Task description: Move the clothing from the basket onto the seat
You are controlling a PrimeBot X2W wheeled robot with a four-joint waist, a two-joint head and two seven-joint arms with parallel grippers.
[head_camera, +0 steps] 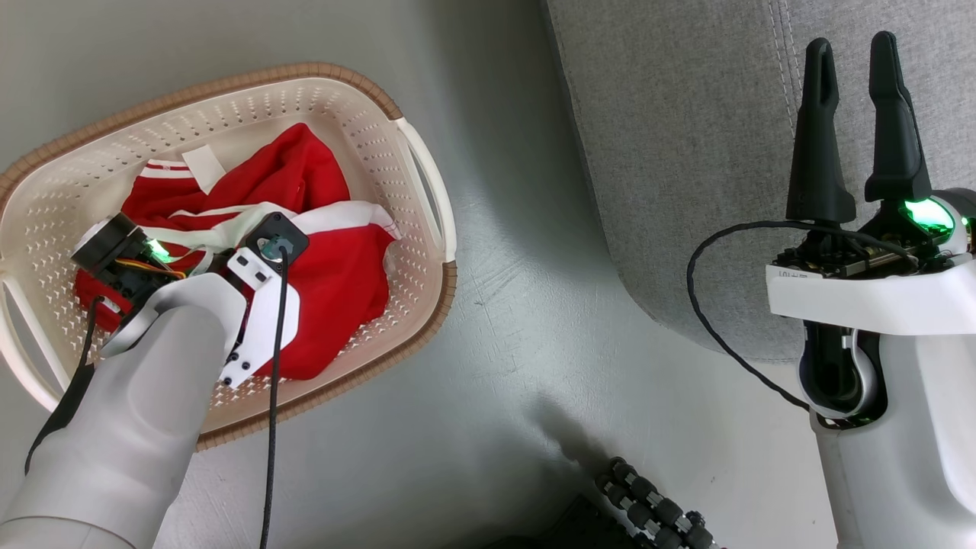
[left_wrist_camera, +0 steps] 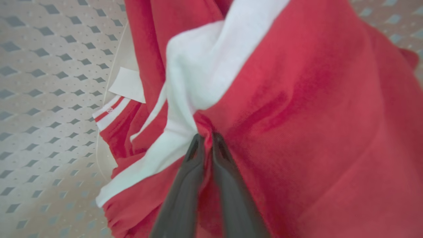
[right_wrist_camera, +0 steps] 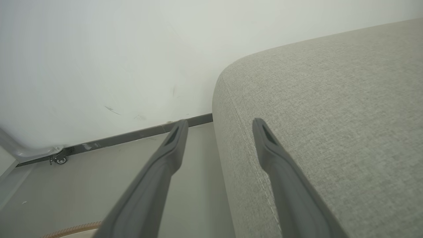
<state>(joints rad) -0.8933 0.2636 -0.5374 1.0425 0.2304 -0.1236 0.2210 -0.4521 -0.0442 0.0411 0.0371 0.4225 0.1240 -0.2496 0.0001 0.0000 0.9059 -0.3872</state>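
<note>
The red clothing [head_camera: 335, 259] with white trim lies heaped in the cream basket [head_camera: 358, 114] on the floor at the left of the head view. My left arm reaches down into the basket, its wrist over the heap. In the left wrist view, my left gripper [left_wrist_camera: 206, 137] is shut on a pinched fold of the red clothing [left_wrist_camera: 314, 115] beside a white band. The grey seat [head_camera: 686, 152] fills the upper right. My right gripper [head_camera: 850, 57] stands open above the seat's edge, nothing between its fingers; the right wrist view shows my right gripper [right_wrist_camera: 219, 124] over the seat [right_wrist_camera: 330, 115].
A paper label [head_camera: 202, 168] lies inside the basket near its far wall. The grey floor [head_camera: 496, 305] runs between basket and seat. A black ribbed part [head_camera: 656, 511] of my base shows at the bottom. A white wall [right_wrist_camera: 115, 59] with a dark skirting stands beyond the seat.
</note>
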